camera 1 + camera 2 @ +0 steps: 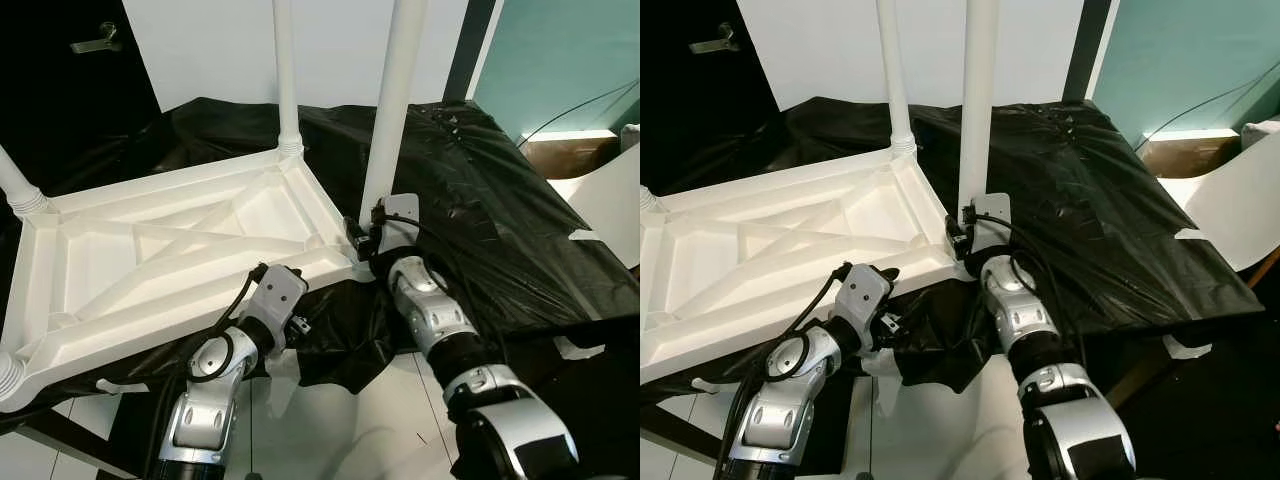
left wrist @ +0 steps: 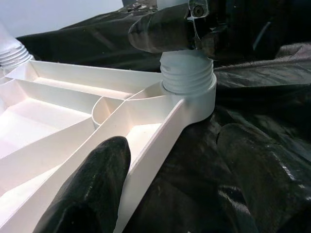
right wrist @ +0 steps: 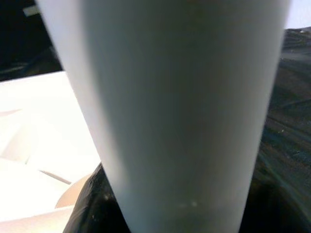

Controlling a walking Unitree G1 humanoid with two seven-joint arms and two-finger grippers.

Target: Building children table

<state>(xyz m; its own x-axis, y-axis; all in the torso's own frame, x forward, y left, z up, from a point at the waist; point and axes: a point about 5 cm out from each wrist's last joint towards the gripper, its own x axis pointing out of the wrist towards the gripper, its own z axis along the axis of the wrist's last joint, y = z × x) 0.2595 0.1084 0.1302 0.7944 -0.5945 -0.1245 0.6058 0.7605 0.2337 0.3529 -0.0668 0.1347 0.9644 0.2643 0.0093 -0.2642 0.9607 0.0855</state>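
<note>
A white plastic table top (image 1: 150, 260) lies upside down on a black sheet (image 1: 480, 200). One white leg (image 1: 285, 70) stands in its far corner and another (image 1: 18, 185) at its left corner. At the near right corner my right gripper (image 1: 365, 235) is shut on the base of a third leg (image 1: 395, 100), held upright. That leg's threaded end sits in the corner socket (image 2: 194, 92), with a right finger (image 2: 160, 31) just above it. My left gripper (image 2: 175, 141) straddles the top's near rim, open. One finger (image 2: 87, 194) hovers above the top, inside the rim.
The sheet-covered surface ends just before me, with white tiled floor (image 1: 340, 420) below. A cardboard box (image 1: 555, 155) and a white curved piece (image 1: 610, 200) lie to the right. A dark door with a handle (image 1: 95, 42) is at the far left.
</note>
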